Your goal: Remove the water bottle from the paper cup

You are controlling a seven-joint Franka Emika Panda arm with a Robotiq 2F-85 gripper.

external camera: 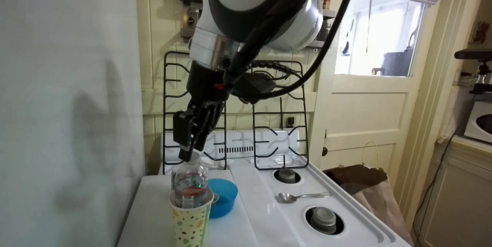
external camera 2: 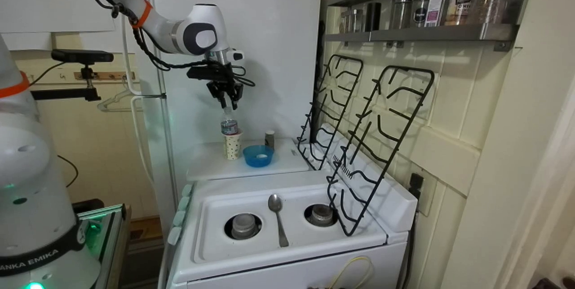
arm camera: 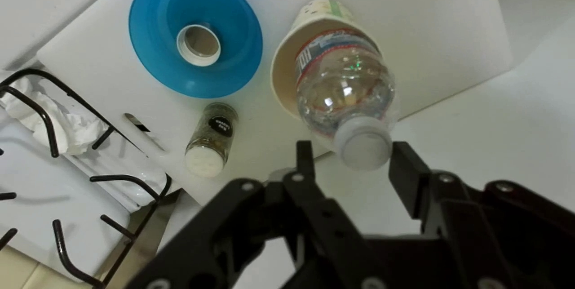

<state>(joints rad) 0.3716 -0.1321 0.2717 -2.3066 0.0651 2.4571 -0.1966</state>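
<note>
At twelve o'clock from my tool (arm camera: 352,152) in the wrist view, the water bottle (arm camera: 343,84) stands inside the speckled paper cup (arm camera: 284,73), its upper part above the rim. I have the fingers (arm camera: 305,158) spread to either side of the bottle's pale cap (arm camera: 364,144): a gap shows at nine; at three I cannot tell about contact. On the white surface (arm camera: 431,19), a blue bowl (arm camera: 152,15) sits at nine o'clock from the cup, a spice jar (arm camera: 211,140) at eight.
</note>
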